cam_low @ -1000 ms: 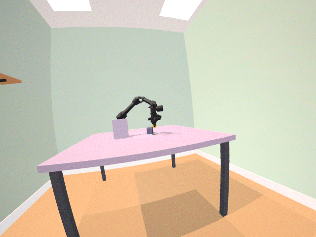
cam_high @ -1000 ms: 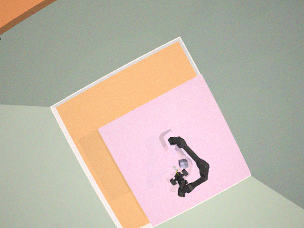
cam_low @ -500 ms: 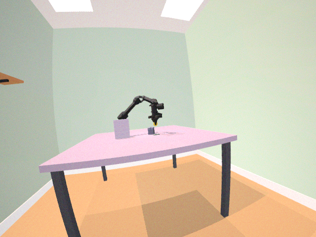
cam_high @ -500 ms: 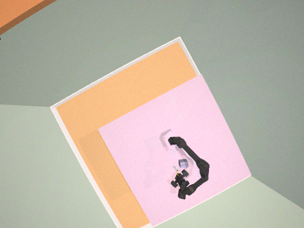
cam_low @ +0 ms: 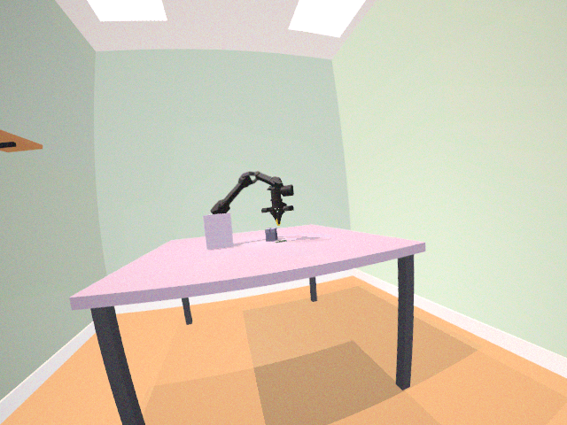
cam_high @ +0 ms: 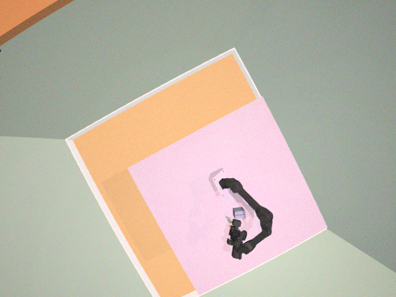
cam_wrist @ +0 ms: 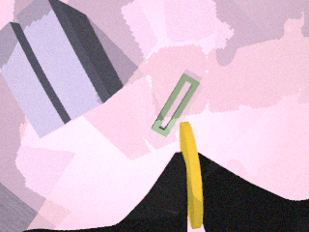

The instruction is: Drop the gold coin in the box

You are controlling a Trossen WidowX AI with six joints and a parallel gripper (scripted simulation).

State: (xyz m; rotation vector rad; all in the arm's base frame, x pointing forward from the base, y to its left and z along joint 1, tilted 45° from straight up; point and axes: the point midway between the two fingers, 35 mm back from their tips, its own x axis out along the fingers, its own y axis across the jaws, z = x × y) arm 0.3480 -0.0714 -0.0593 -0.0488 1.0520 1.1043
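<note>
My gripper (cam_low: 277, 221) (cam_wrist: 184, 159) is shut on the gold coin (cam_wrist: 194, 188) (cam_low: 277, 222) (cam_high: 229, 226) and holds it on edge above the table. The green holder (cam_wrist: 191, 80) (cam_high: 228, 219) lies empty on the table, just ahead of the coin in the wrist view; it also shows low in the exterior view (cam_low: 280, 241). The grey box (cam_wrist: 82, 63) (cam_high: 239, 213) (cam_low: 271, 235) stands beside the holder, at the upper left in the wrist view. Its dark slot (cam_wrist: 43, 77) runs at a slant across the lid. The coin's edge is turned somewhat from the slot's direction.
The arm (cam_high: 252, 199) (cam_low: 233, 194) bends from its base over the pink table (cam_high: 179, 176) (cam_low: 182, 269). A pale block (cam_low: 218, 231) stands under the arm's base, left of the box in the exterior view. Shadows lie around the holder and box.
</note>
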